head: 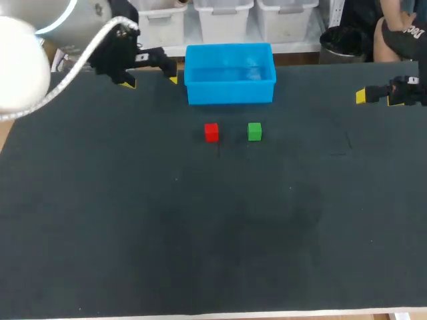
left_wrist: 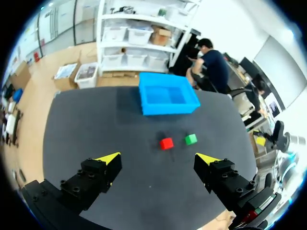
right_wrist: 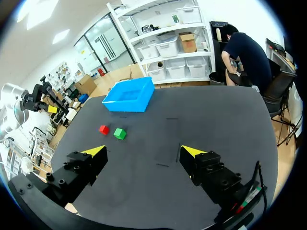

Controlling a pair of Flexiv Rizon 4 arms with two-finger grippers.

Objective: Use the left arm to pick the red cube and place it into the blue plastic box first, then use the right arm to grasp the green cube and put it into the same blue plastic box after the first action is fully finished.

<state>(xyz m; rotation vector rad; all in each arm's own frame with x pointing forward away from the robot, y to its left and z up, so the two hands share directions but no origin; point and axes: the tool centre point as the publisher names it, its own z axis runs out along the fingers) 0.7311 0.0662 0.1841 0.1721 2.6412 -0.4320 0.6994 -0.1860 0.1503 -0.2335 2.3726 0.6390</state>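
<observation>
- The left gripper (head: 151,79) hangs over the far-left part of the table (head: 133,233), just beside the blue plastic box (head: 230,90). Its fingers are spread wide and hold nothing, and its wrist looks down across the table.
- The red cube (head: 211,132) sits untouched on the table in front of the box. The first step appears not yet begun. The next move likely calls for the left gripper to travel over the cube and come down with one finger on each side.
- The box stands at the table's far edge and looks empty.
- The green cube (head: 254,131) lies near the red one but apart from it. A wide approach could knock it.
- The right gripper (right_wrist: 144,152) is at the table's far-right edge, open wide and empty. Its turn comes second.
</observation>
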